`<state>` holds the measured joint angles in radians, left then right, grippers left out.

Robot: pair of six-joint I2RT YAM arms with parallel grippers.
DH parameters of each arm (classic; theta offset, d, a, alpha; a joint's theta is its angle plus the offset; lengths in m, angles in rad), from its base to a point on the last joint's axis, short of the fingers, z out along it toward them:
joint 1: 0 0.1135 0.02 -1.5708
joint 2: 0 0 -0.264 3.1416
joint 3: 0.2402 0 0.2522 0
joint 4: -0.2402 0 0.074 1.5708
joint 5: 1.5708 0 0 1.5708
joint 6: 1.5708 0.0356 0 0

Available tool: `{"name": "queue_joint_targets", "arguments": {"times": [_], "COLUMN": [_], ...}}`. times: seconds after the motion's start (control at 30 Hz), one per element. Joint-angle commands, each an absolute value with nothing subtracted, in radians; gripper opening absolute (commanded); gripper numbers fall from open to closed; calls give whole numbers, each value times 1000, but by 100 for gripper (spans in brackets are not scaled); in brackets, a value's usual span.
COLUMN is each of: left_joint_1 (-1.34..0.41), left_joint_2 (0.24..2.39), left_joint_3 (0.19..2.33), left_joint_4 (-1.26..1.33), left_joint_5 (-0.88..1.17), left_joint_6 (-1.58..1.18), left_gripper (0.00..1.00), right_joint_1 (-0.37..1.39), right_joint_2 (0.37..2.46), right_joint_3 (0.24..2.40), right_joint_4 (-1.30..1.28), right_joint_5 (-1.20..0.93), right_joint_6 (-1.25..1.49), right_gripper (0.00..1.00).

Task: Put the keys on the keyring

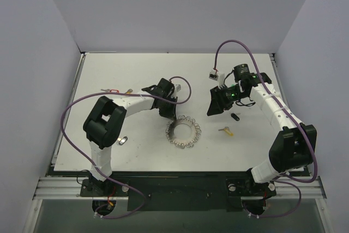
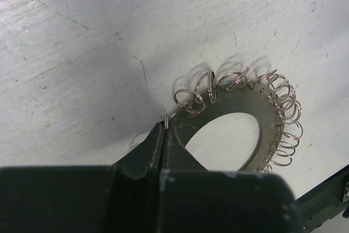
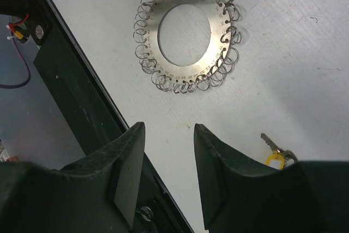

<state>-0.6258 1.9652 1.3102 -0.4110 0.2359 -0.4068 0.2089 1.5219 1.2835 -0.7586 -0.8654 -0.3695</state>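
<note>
The keyring [image 1: 184, 131] lies flat mid-table: a silvery disc with a round hole, edged with many small wire loops. My left gripper [image 1: 170, 117] is at its upper-left rim. In the left wrist view the left gripper [image 2: 165, 125] is shut, pinching one thin wire loop at the edge of the keyring [image 2: 262, 114]. My right gripper [image 1: 214, 105] hovers to the ring's right; its wrist view shows the right gripper [image 3: 169, 127] open and empty above the table, with the keyring [image 3: 184, 70] ahead. A yellow-tagged key [image 1: 225, 131] lies right of the ring and also shows in the right wrist view [image 3: 275, 156]. A black key [image 1: 235, 117] lies nearby.
Two more keys, one red-tagged [image 1: 112, 90] and one orange-yellow [image 1: 128, 91], lie at the far left. Another small key [image 1: 122, 141] lies by the left arm's elbow. White walls enclose the table on three sides. The dark front rail [image 3: 71, 80] runs along the table's near edge.
</note>
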Motion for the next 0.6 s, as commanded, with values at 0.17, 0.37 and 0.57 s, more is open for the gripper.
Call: {"name": "queue_joint_targets", "arguments": {"times": [0.17,0.37,0.57], "left_joint_1": [-638,-679,-738], "left_joint_2": [1849,1668,1470], "left_joint_3": [1328,1214,1074], "left_joint_4": [-322,-169,-15], "left_joint_5": [247,252,305], "left_joint_6": [-325,-115,165], "left_gripper": [0,0,0], "right_joint_1": [202,204,210], "right_joint_2": [1493,1454,1361], "right_joint_3": [1267,1240,1193], "right_joint_4": [-770,-824,-914], "right_joint_5": [-896,-951,-1014], "right_joint_6": [-402,-563,-872], "right_gripper": [37,39,41]}}
